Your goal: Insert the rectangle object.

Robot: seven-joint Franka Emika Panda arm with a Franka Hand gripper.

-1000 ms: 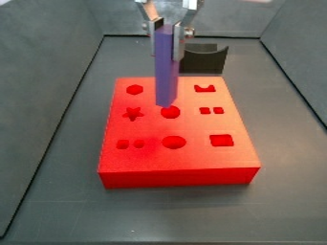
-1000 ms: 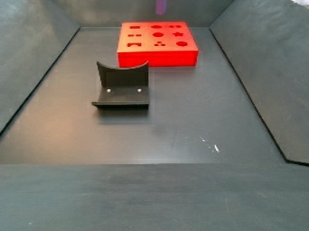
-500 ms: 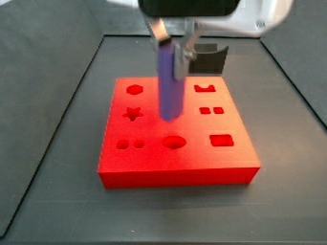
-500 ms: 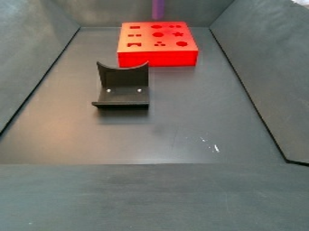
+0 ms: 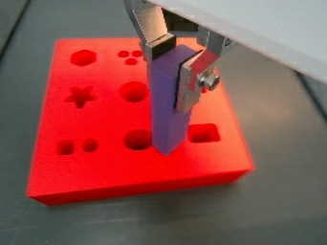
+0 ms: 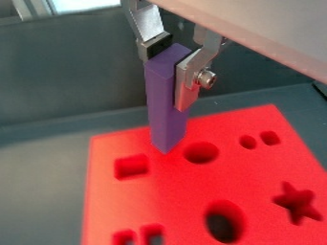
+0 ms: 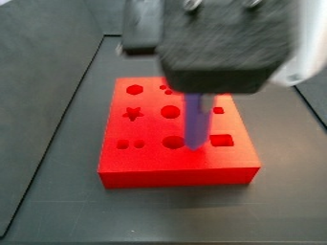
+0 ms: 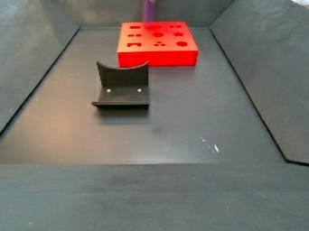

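Gripper (image 5: 177, 59) jaws are clamped on the upright rectangle object (image 5: 170, 103), its lower end over the red board (image 5: 115, 167).

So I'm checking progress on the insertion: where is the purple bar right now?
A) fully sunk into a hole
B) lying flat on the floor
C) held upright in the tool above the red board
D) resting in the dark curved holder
C: the tool is clamped on the purple bar, which stands upright with its lower end over the red board, not sunk in.
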